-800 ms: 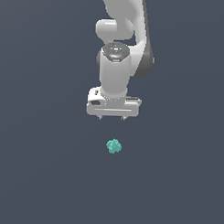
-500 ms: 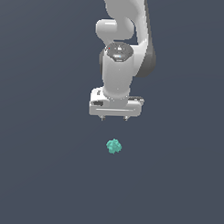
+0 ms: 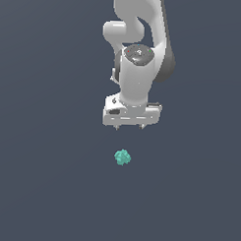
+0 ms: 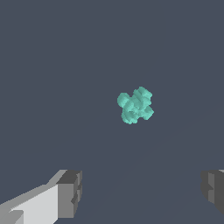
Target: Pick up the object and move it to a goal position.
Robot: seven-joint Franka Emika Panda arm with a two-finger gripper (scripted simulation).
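Note:
The object is a tiny teal-green bumpy ball lying on the dark grey floor, in the middle of the exterior view. My white gripper hangs above and a little behind it, pointing down, apart from it. Its two short fingertips stand wide apart, so it is open and holds nothing. In the wrist view the object lies ahead of the gripper, off the line between the two grey pads.
The white arm rises from the gripper toward the top of the exterior view. Around the ball there is only the plain dark grey floor.
The gripper has stayed at about the same height and moved a little toward the exterior view's right. The ball has not moved.

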